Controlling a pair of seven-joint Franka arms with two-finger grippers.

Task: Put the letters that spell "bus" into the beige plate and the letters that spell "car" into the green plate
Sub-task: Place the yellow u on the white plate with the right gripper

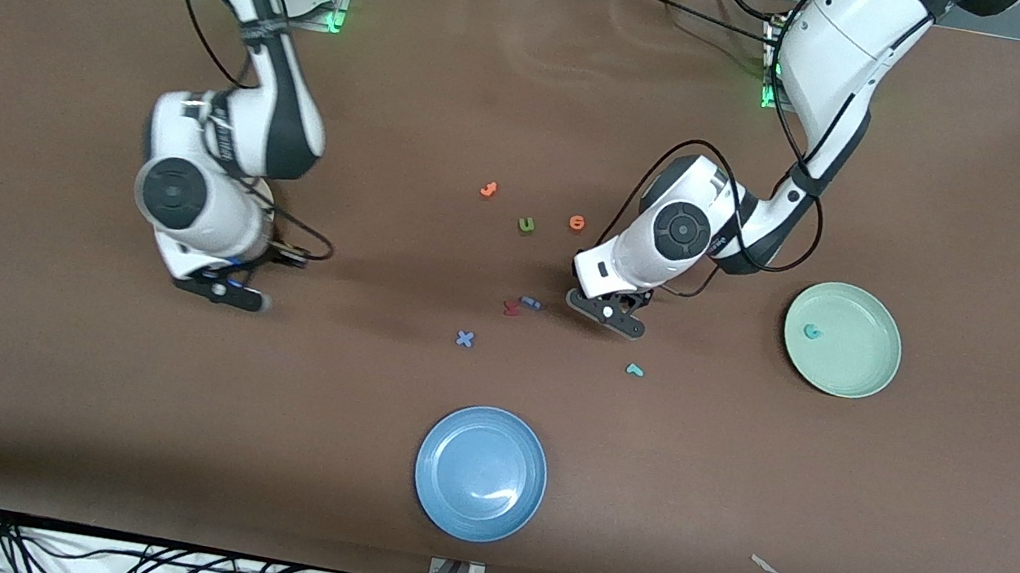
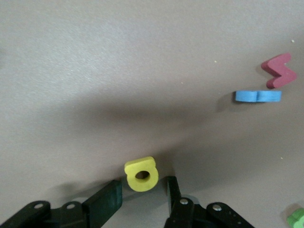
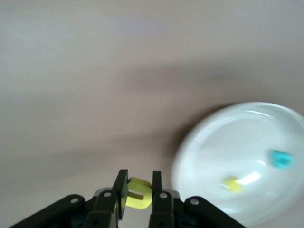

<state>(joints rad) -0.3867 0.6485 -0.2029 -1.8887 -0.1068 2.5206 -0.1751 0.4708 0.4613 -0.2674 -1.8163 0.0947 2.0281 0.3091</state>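
Nearest the table's front edge a blue plate [image 1: 480,472] is sitting unused, while the left gripper [image 2: 142,197] is straddling the yellow "a" [image 2: 141,174] unclenched, and the right gripper [image 3: 137,194], beside the beige plate [image 3: 199,156], is clamping the yellow "u" [image 3: 137,195], presumably for dropping in.

Brown table [image 1: 989,196], plates and scattered foam letters.
On it: green plate [image 1: 852,363], blue plate [image 1: 476,514], beige plate [image 3: 213,142], blue x [image 1: 465,338], teal r [image 1: 634,370], green u [image 1: 526,224], orange letters [image 1: 488,189].
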